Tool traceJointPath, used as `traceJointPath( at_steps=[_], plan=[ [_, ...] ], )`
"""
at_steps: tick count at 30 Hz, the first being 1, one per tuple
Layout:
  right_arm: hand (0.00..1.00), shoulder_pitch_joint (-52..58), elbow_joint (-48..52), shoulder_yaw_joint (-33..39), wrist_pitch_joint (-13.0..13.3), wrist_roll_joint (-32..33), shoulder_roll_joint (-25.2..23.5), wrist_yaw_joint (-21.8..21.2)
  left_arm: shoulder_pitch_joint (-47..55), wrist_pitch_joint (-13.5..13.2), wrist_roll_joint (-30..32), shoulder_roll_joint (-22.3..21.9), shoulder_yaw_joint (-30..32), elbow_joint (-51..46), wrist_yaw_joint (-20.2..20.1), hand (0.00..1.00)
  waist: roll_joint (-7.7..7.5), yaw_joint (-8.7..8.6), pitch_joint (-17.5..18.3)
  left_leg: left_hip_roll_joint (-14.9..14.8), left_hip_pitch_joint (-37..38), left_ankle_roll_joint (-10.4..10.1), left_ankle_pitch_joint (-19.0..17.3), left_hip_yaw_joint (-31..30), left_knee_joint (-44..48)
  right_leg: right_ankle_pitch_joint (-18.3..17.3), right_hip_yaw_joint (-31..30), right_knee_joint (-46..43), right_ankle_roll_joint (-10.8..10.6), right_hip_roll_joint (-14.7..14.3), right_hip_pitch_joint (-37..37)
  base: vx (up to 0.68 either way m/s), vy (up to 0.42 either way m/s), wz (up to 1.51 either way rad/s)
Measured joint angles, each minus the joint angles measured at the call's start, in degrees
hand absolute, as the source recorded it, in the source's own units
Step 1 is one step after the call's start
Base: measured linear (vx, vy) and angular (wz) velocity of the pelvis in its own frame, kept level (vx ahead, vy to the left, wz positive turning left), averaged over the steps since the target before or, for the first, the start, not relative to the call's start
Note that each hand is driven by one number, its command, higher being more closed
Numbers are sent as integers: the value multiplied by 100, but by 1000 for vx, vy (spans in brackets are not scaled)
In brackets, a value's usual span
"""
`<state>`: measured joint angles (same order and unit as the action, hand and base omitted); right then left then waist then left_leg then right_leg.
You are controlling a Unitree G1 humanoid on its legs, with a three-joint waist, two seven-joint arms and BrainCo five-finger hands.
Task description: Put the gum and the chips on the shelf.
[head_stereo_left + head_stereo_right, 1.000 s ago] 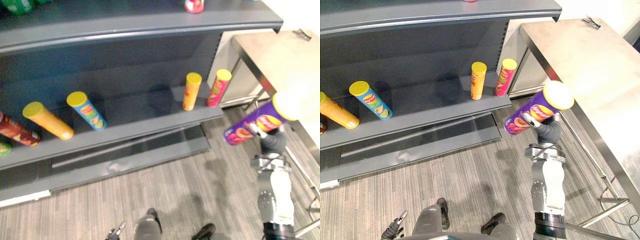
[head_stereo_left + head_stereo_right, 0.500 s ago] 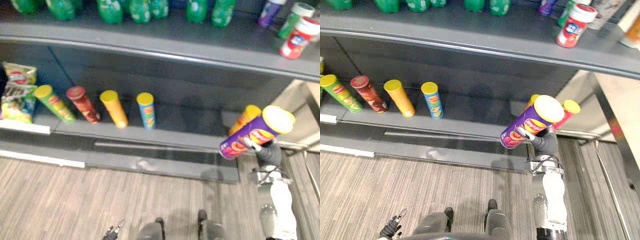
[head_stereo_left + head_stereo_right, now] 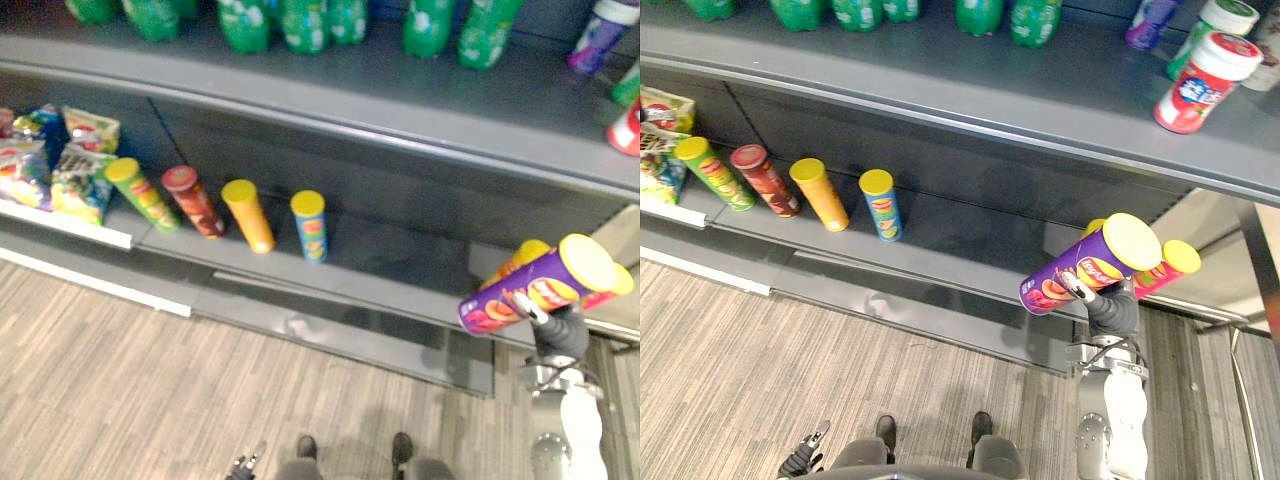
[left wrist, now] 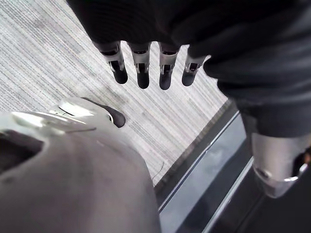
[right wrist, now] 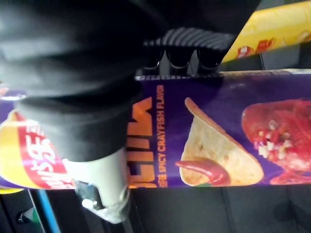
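Right eye view: right hand point(image 3: 1112, 310) wrapped round chips point(image 3: 1090, 268), tilted just before shelf point(image 3: 970, 235); not yet placed. Left hand point(image 4: 142, 68) slack-fingered. Gum: cannot tell.

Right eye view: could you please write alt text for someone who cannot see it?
The robot's right hand holds a tilted purple chips can in front of a grey shelf, whose lower level carries four more cans to the left; green bottles line the level above.
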<state>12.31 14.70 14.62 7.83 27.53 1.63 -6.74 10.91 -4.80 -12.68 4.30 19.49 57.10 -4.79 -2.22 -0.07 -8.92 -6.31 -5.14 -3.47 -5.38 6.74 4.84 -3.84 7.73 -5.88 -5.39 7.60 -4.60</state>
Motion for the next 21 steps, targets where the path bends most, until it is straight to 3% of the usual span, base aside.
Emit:
traceJointPath(
  at_steps=[6, 11, 14, 21],
  plan=[
    [100, 79, -294, -824, -4, -21, -88, -16, 3, -7, 50, 37, -151, -16, 238, 0, -56, 46, 132, 313, 284, 32, 311, 86, -425, 108, 59, 228, -170, 235, 207, 11, 88, 14],
    [100, 120, -627, -1240, -6, -308, -94, 9, -54, -8, 51, 39, -235, -18, 448, 0, -40, 43, 227, 302, 469, 36, 640, 53, -1031, 122, 174, 266, -194, 223, 198, -70, -1, 5],
    [100, 49, -1008, -1311, -8, -544, -78, 58, -98, -12, 50, 54, -412, -133, 493, 0, -16, 90, 212, 289, 421, 25, 661, 13, -1054, 129, 263, 253, -206, 220, 192, -76, -13, 11],
    [100, -903, -1863, -1272, -14, -1695, 2, 758, -281, -120, 37, 39, -679, -518, 590, 0, 70, 230, -128, 366, 65, 48, 725, -152, -813, 114, 518, 13, -198, 370, 34, -33, 32, 29]
  ],
)
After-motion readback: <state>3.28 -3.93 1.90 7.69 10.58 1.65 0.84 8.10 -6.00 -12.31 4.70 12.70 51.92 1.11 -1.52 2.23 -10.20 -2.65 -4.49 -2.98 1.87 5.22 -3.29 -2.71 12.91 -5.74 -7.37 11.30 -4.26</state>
